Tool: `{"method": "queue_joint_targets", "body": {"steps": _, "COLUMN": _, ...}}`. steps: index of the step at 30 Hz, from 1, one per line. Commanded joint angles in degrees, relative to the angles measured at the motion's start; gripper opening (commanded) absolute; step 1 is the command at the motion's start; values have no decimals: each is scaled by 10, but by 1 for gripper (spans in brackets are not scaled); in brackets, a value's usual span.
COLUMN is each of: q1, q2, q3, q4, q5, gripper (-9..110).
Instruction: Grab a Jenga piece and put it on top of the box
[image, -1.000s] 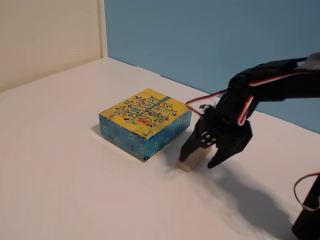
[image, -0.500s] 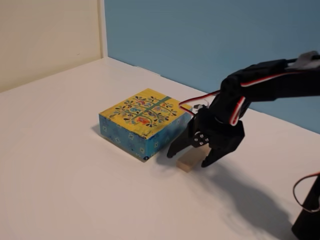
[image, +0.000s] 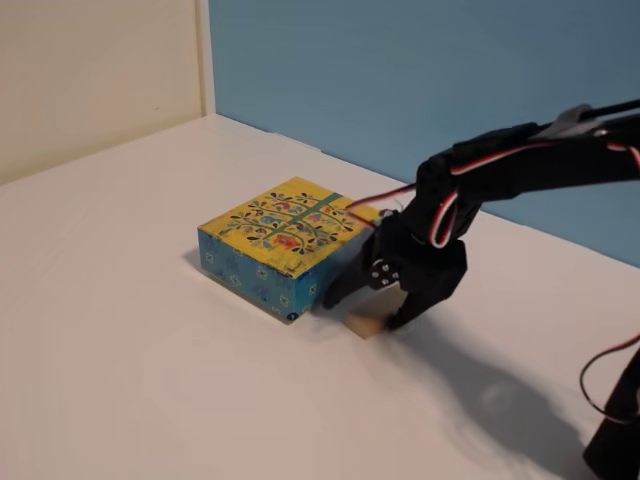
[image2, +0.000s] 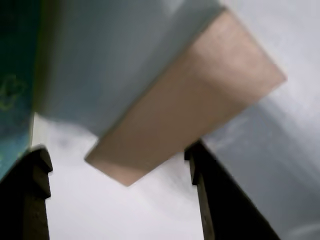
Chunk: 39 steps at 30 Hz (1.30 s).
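Note:
The box (image: 285, 230), with a yellow floral top and blue sides, sits on the white table near the middle of the fixed view. The Jenga piece (image: 368, 323) lies flat on the table just right of the box, mostly hidden by my gripper (image: 362, 311). The gripper is lowered over the piece, open, with one finger on each side. In the wrist view the tan Jenga piece (image2: 190, 100) lies diagonally between and beyond the two dark fingers (image2: 225, 205), and the gripper (image2: 117, 150) is open around its near end. The box's blue side (image2: 12, 90) shows at the left edge.
A blue wall (image: 420, 90) runs close behind the box, and a cream wall (image: 90, 70) stands at the back left. The arm's red and white cables (image: 385, 195) hang just above the box's right corner. The arm's base (image: 615, 440) is at the lower right.

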Motion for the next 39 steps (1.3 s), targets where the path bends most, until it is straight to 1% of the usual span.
{"method": "queue_joint_targets", "body": {"steps": 1, "q1": 18, "q2": -11, "q3": -23, "q4": -11, "q5": -11, "gripper": 29}}
{"method": "queue_joint_targets", "body": {"steps": 6, "q1": 43, "q2": -20, "q3": -25, "q4": -33, "q5": -22, "gripper": 25}}
{"method": "queue_joint_targets", "body": {"steps": 7, "q1": 47, "q2": -21, "q3": -25, "q4": -35, "q5": -22, "gripper": 23}}
{"method": "queue_joint_targets", "body": {"steps": 10, "q1": 54, "q2": -24, "q3": -27, "q4": -37, "q5": -20, "gripper": 11}}
{"method": "queue_joint_targets", "body": {"steps": 14, "q1": 57, "q2": -25, "q3": -28, "q4": -39, "q5": -9, "gripper": 0}}
{"method": "queue_joint_targets", "body": {"steps": 28, "q1": 76, "q2": 1, "q3": -28, "q4": -36, "q5": -2, "gripper": 0}}
{"method": "queue_joint_targets", "body": {"steps": 33, "q1": 69, "q2": 81, "q3": -22, "q4": -8, "q5": 17, "gripper": 0}}
{"method": "queue_joint_targets", "body": {"steps": 39, "q1": 48, "q2": 212, "q3": -28, "q4": 40, "q5": 68, "gripper": 0}}
